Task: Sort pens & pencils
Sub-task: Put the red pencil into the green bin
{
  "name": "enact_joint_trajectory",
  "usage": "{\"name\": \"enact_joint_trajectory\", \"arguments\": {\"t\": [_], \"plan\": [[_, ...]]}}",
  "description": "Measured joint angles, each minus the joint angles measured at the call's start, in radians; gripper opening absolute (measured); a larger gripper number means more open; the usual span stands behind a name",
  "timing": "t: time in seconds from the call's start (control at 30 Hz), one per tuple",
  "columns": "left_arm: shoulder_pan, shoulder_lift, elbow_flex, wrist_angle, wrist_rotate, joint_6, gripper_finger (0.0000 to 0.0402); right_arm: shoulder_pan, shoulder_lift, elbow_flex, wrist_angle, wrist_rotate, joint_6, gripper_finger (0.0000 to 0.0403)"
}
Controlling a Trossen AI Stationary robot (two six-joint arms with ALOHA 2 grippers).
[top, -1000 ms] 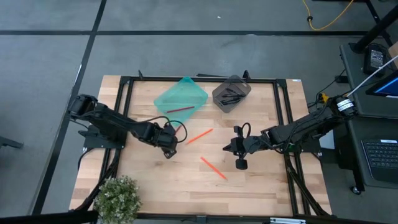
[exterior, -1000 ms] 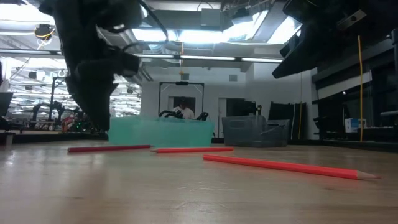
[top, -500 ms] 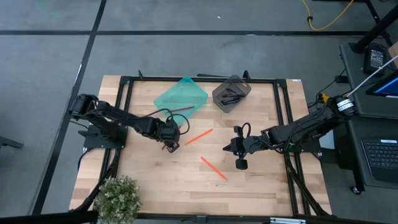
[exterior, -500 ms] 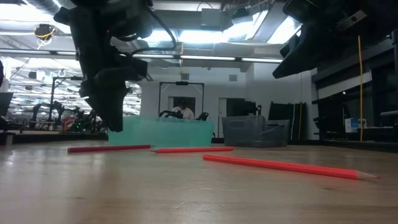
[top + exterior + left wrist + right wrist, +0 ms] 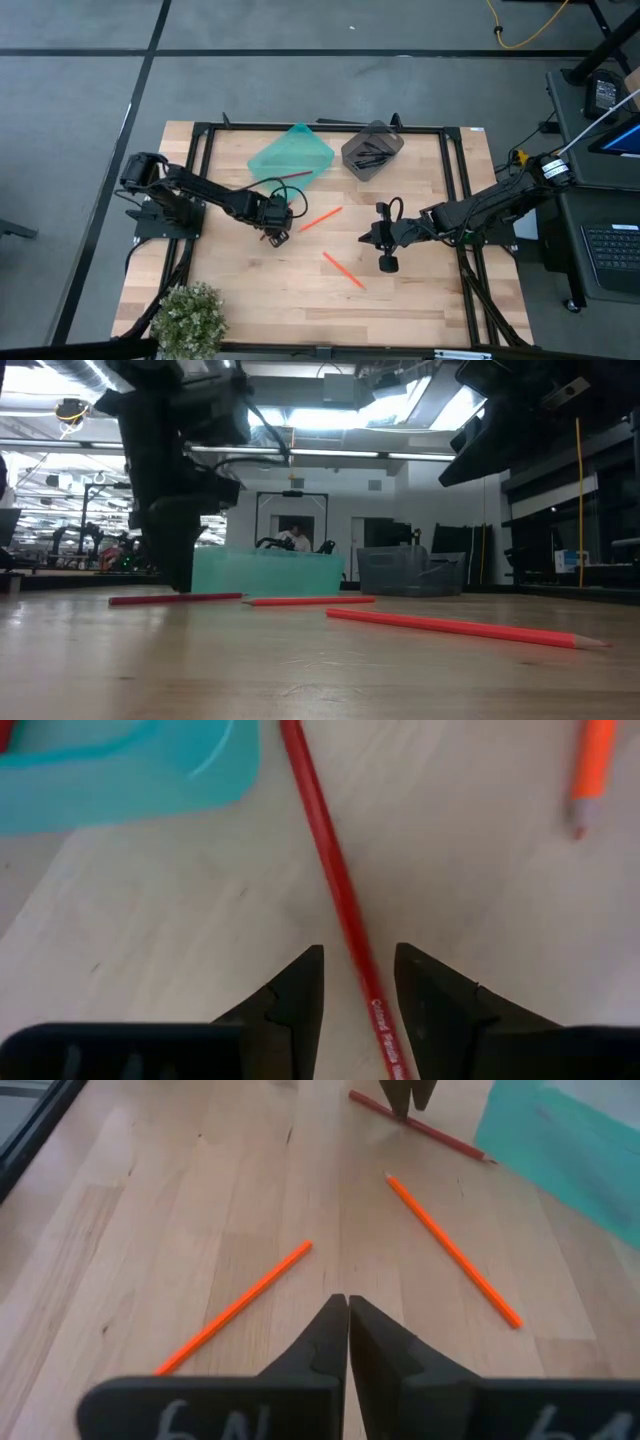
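High view: left gripper [image 5: 279, 229] sits left of frame centre, low over the table [image 5: 420, 300], just below the teal tray [image 5: 290, 157]; the red pencil [image 5: 288, 209] under it is mostly hidden by the arm; 1 orange pencil [image 5: 321, 218] lies just right of it, another orange pencil [image 5: 343, 269] below centre; 1 more red pencil [image 5: 289, 176] lies in the teal tray; grey bin [image 5: 372, 150] at upper centre holds the black pens [image 5: 372, 153]; right gripper [image 5: 386, 262] waits right of centre.

Low view: left gripper at left of frame, tips down at the red pencil on the table.

Left wrist view: fingers [image 5: 300, 995] apart, straddling the red pencil; cannot tell if they touch it; not clamped.

Right wrist view: right gripper's fingers [image 5: 325, 1342] pressed together, holding nothing; 2 orange pencils ahead of them.
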Motion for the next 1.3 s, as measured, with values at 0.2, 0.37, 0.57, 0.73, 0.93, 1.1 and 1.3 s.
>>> {"name": "enact_joint_trajectory", "arguments": {"t": [0.2,0.37,0.57,0.73,0.93,1.1,1.3], "plan": [[0.026,0.048,0.005,0.018,0.065,0.000,0.0118,0.000,0.000,0.000,-0.001,0.000,-0.002,0.0016],[0.051,0.059,0.003,0.028,0.093,-0.030,0.0118,0.000,0.000,0.000,-0.001,0.000,-0.003,0.0016],[0.077,0.060,0.003,0.034,0.116,-0.055,0.0118,0.000,0.000,0.000,-0.001,0.000,-0.014,0.0016],[0.078,0.060,0.002,0.037,0.118,-0.058,0.0118,0.000,0.000,0.000,-0.001,0.000,-0.014,0.0016],[0.081,0.061,0.002,0.040,0.113,-0.059,0.0118,0.000,0.000,0.000,-0.001,0.000,-0.014,0.0016],[0.081,0.062,0.001,0.041,0.110,-0.058,0.0118,0.000,0.000,0.000,-0.001,0.000,-0.017,0.0016],[0.081,0.062,0.001,0.041,0.101,-0.055,0.0113,0.000,0.000,0.000,-0.001,0.000,-0.017,0.0016]]}}
